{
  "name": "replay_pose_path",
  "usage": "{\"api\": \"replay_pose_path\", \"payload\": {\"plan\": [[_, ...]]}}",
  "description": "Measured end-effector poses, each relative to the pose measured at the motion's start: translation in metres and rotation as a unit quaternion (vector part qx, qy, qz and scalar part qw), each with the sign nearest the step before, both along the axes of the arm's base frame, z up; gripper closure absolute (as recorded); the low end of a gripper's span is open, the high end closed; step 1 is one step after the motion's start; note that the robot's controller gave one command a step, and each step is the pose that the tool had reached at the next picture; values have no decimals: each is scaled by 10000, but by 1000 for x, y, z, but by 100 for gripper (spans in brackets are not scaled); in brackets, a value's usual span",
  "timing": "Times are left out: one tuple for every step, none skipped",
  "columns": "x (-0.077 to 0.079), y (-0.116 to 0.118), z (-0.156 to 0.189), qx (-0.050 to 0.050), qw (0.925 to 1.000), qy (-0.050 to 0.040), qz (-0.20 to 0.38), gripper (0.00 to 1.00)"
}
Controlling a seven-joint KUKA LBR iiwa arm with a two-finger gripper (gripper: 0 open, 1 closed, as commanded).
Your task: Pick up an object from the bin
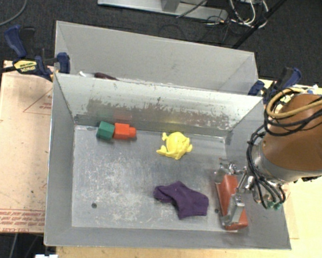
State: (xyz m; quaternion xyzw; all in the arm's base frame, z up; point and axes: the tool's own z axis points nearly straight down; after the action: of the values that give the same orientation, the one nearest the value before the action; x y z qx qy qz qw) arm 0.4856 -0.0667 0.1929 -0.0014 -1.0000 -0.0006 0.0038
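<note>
The hand (231,202) sits low just right of the crumpled purple cloth (182,200); whether it is open or closed I cannot tell. A yellow toy (175,145) lies behind the cloth.

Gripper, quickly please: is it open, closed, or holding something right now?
Gripper: cannot be told; it is low at the right side of the bin, beside the purple cloth.
</note>
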Motion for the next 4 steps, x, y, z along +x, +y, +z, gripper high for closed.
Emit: {"api": "replay_pose_path", "payload": {"plan": [[2,0,4,-5,10000,-41,14,0],[13,39,-65,0,9997,-49,-236,0],[14,52,-106,5,9997,-3,-232,0],[20,70,-84,1,9924,-45,-1231,0]]}}
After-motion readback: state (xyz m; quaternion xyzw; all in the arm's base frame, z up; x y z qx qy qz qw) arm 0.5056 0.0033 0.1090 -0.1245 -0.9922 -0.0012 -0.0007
